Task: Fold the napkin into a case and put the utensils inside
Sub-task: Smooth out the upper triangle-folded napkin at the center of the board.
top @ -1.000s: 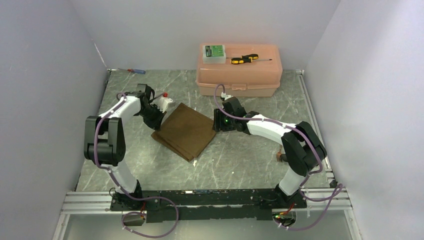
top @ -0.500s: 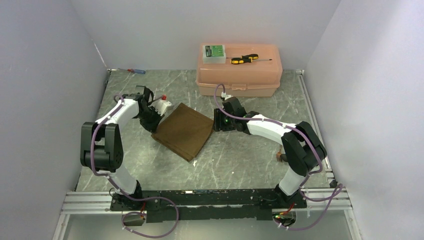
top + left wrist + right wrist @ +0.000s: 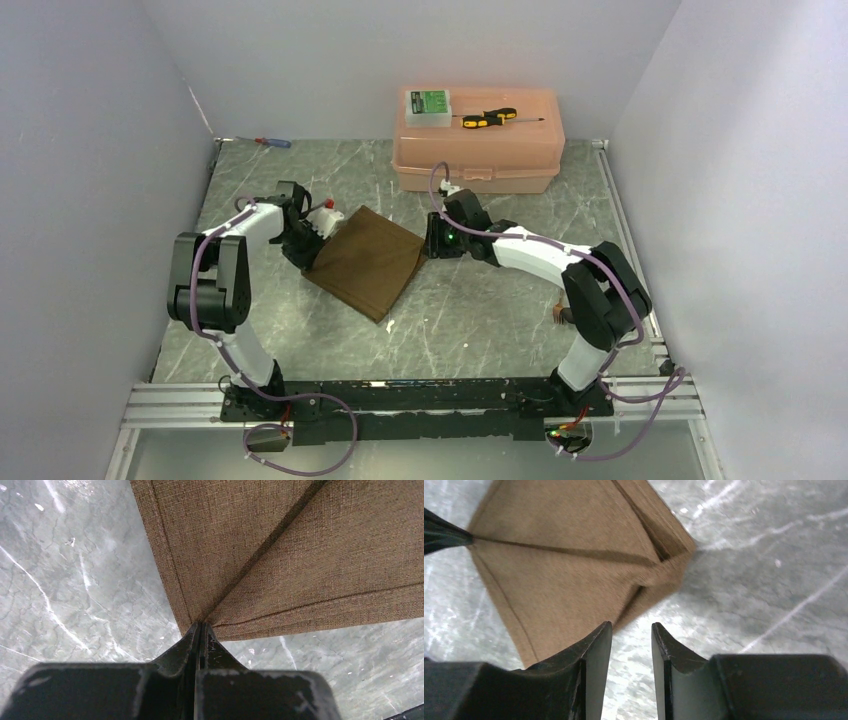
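Folded dark-brown cloth napkin [image 3: 368,262], held by one corner.
Left gripper [image 3: 200,628] pinches that corner; right gripper [image 3: 631,632], jaws apart, may close short of the opposite corner.

Top view: right pincer [image 3: 430,247] fingers sit under its own wrist housing, gap unreadable there; left pincer [image 3: 310,256] tip lost against the napkin [image 3: 368,262] edge. Small brown object [image 3: 560,314] behind the right elbow, mostly covered, unidentifiable. White speck [image 3: 388,325] on bench [image 3: 480,310], too small to name. Left wrist view: napkin runs off top and right edges; pinched corner hidden between the closed fingers. Right wrist view: napkin's near corner blurred, possibly several layers.
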Controlling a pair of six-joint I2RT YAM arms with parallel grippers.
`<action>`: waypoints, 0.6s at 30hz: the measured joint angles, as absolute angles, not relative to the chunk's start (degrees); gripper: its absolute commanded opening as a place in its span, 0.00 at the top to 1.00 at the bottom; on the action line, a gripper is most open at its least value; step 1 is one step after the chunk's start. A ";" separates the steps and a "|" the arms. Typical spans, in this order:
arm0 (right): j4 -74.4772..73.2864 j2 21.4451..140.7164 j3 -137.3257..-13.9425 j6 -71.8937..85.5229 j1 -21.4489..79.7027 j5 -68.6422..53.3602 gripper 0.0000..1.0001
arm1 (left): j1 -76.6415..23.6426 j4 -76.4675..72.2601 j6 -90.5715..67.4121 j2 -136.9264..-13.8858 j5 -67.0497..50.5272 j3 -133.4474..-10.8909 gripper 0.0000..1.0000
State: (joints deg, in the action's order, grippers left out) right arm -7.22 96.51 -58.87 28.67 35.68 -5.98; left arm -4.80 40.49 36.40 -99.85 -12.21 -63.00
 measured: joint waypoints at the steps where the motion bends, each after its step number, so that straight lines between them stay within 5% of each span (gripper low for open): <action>1: -6.90 96.86 -59.55 29.08 35.68 -6.66 0.65 | -4.80 40.12 36.25 -100.05 -12.19 -63.00 0.97; 11: -3.66 106.76 -72.14 31.57 36.88 -10.59 0.85 | -4.80 38.59 35.31 -100.05 -12.36 -62.57 0.97; 18: -3.57 108.18 -69.25 31.73 36.21 -9.17 1.00 | -4.80 38.11 35.14 -99.90 -12.38 -62.22 0.97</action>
State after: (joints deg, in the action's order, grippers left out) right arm -3.57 108.18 -69.25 31.73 36.21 -9.17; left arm -4.80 38.11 35.14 -99.90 -12.38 -62.22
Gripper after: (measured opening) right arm 0.068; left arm 0.034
